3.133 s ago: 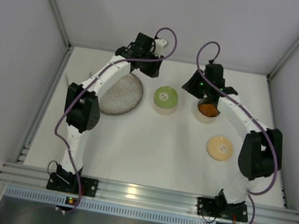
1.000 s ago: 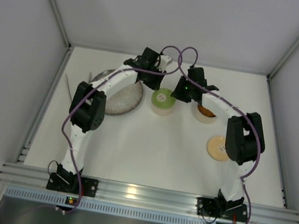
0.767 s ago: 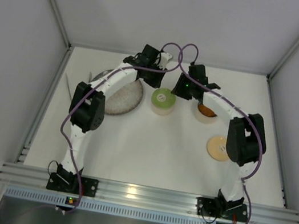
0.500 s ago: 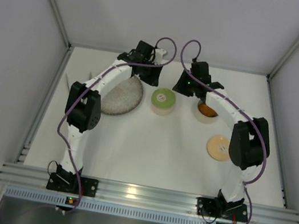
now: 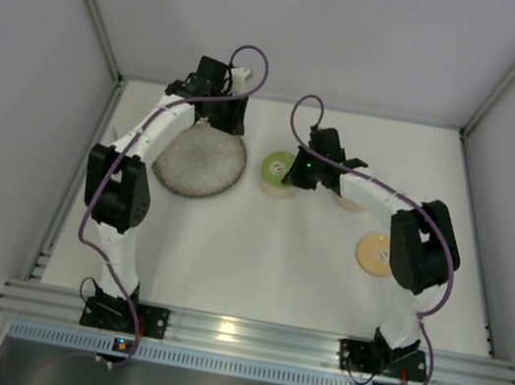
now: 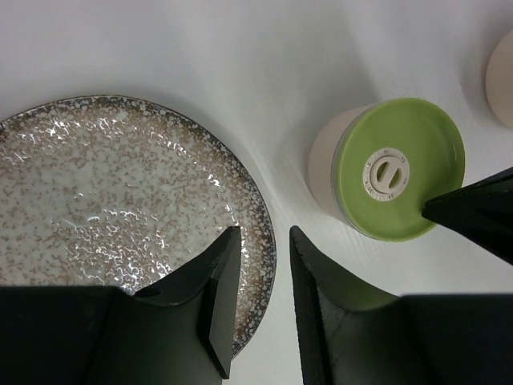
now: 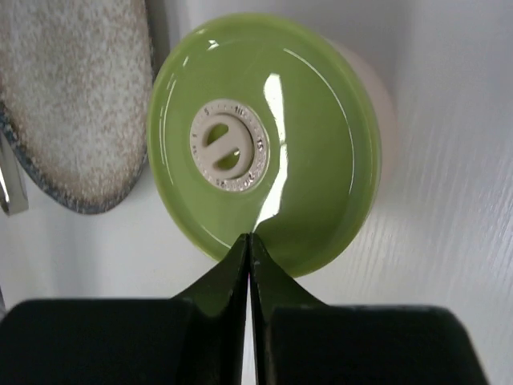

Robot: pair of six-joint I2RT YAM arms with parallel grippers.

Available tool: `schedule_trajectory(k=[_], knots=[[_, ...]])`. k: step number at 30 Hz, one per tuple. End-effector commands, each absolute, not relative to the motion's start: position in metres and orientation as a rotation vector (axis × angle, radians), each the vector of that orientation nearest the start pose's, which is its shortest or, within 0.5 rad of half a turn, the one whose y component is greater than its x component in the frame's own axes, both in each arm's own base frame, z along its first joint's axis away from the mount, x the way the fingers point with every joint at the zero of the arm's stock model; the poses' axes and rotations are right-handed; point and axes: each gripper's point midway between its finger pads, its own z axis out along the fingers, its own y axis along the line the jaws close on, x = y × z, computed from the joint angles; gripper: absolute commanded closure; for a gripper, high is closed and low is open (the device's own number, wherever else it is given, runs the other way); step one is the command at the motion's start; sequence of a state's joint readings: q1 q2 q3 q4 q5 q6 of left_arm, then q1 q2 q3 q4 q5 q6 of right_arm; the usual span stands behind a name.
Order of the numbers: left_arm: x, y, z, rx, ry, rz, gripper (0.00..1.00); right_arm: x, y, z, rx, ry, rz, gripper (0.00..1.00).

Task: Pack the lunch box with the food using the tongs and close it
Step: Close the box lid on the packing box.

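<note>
The green-lidded tin of the lunch box (image 5: 276, 166) stands right of the speckled plate (image 5: 198, 162). My right gripper (image 7: 249, 235) is shut, its tips touching the near rim of the green lid (image 7: 264, 136) with nothing between them. The second tin (image 5: 347, 205) is mostly hidden under the right arm, and its tan lid (image 5: 377, 255) lies apart on the table. My left gripper (image 6: 263, 233) hovers over the plate's edge (image 6: 260, 241), slightly open and empty. The food is hidden. A slim silver strip (image 7: 11, 188) beside the plate looks like part of the tongs.
The right gripper's dark tip (image 6: 473, 212) shows over the green lid (image 6: 397, 168) in the left wrist view. White walls with metal rails close in the table on three sides. Both arm bases sit on the rail at the near edge.
The left arm has swung back and left, away from the green tin to the plate's far side. The right gripper has moved down to the green lid and shut.
</note>
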State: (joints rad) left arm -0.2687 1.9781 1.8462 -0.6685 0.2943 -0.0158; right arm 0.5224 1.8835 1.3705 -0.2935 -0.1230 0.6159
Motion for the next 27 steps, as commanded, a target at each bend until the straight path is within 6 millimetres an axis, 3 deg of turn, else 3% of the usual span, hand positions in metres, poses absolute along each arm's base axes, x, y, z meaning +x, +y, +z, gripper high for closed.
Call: schedule_trajectory(k=[1,5,8,12,13,15,18,19,20,21,22,23,24,25,26,27], knots=[[0.474,-0.185,0.194,0.45,2.316,-0.48,0.64,0.391,0.282,0.064,0.116,2.552,0.632,1.0],[0.475,-0.186,0.196,0.454,2.309,-0.482,0.64,0.401,0.284,0.087,0.051,2.506,0.615,1.0],[0.475,-0.187,0.197,0.453,2.306,-0.491,0.63,0.415,0.29,0.129,-0.001,2.434,0.631,0.99],[0.473,-0.189,0.202,0.465,2.297,-0.503,0.63,0.431,0.291,0.212,-0.046,2.278,0.657,0.94],[0.472,-0.189,0.202,0.467,2.296,-0.508,0.63,0.428,0.281,0.235,-0.037,2.247,0.656,0.9],[0.471,-0.19,0.206,0.513,2.276,-0.514,0.63,0.429,0.254,0.258,-0.009,2.21,0.593,0.84],[0.467,-0.191,0.208,0.539,2.277,-0.517,0.62,0.401,0.189,0.26,0.063,2.294,0.399,0.7],[0.465,-0.19,0.209,0.548,2.275,-0.513,0.61,0.374,0.162,0.258,0.067,2.357,0.319,0.67],[0.464,-0.19,0.208,0.554,2.278,-0.515,0.6,0.358,0.136,0.239,0.107,2.416,0.195,0.65],[0.462,-0.189,0.208,0.561,2.282,-0.517,0.6,0.345,0.11,0.231,0.159,2.453,0.118,0.64],[0.459,-0.189,0.206,0.566,2.289,-0.515,0.6,0.318,0.089,0.232,0.205,2.482,0.078,0.62],[0.459,-0.189,0.206,0.568,2.291,-0.516,0.6,0.297,0.072,0.206,0.25,2.556,0.022,0.62],[0.458,-0.19,0.206,0.571,2.292,-0.524,0.6,0.284,0.051,0.196,0.334,2.578,-0.01,0.63],[0.458,-0.19,0.205,0.573,2.294,-0.529,0.6,0.27,0.039,0.194,0.38,2.573,-0.022,0.66],[0.458,-0.191,0.206,0.574,2.293,-0.536,0.6,0.249,0.025,0.166,0.417,2.646,-0.089,0.67],[0.457,-0.193,0.206,0.579,2.293,-0.548,0.6,0.241,0.012,0.156,0.476,2.662,-0.117,0.7]])
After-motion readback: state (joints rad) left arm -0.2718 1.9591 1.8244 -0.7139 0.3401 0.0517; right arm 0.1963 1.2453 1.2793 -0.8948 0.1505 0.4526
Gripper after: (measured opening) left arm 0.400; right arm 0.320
